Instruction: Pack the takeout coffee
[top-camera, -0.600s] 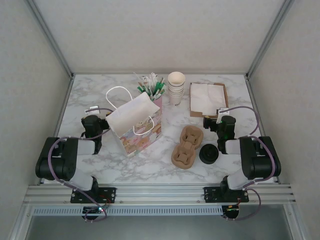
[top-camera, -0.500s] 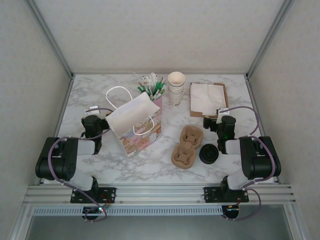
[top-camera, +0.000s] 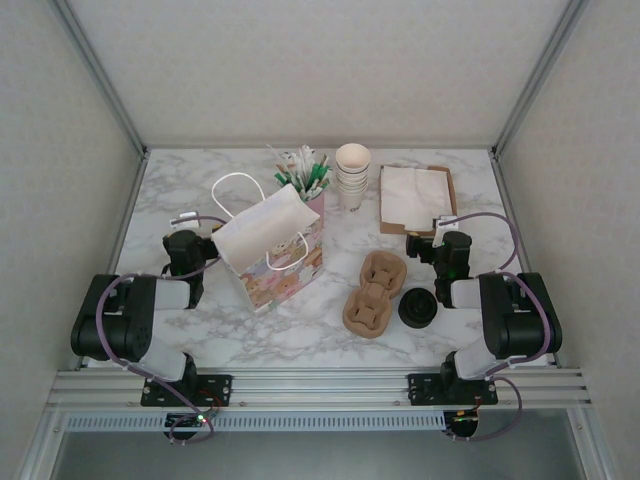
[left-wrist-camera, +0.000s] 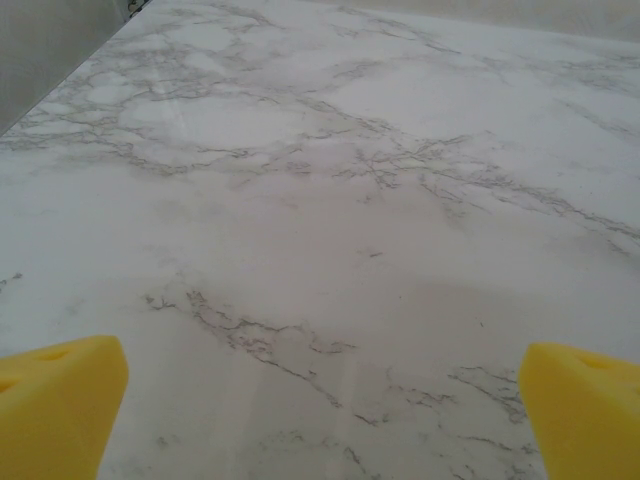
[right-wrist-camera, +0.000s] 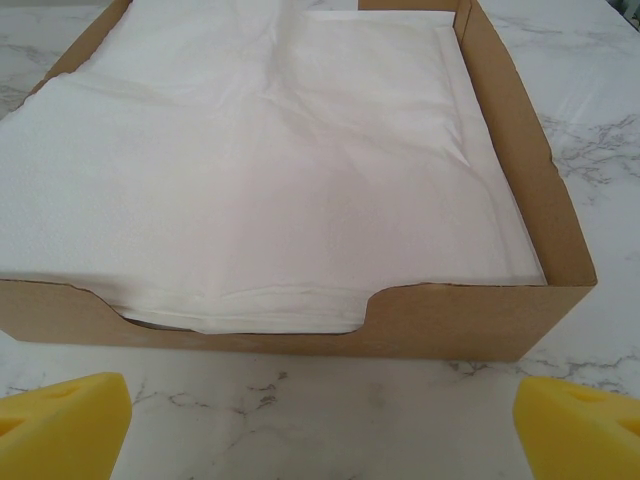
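Marbled tabletop (top-camera: 180, 180) is seen under all things. The coffee (top-camera: 418, 307) is stood near the near edge, right of centre, just beside the carrier (top-camera: 373, 292). Print on the bag (top-camera: 270, 245) is too small to be read. The left gripper (left-wrist-camera: 322, 400) and right gripper (right-wrist-camera: 320, 425) are held spread, nothing grasped.

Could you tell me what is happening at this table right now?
Nothing is being handled yet. Both arms sit low, the left gripper open over bare table and the right gripper open facing the napkin tray. The black-lidded takeout coffee stands beside the cardboard carrier, whose slots look empty. The gift bag stands to the left of it.
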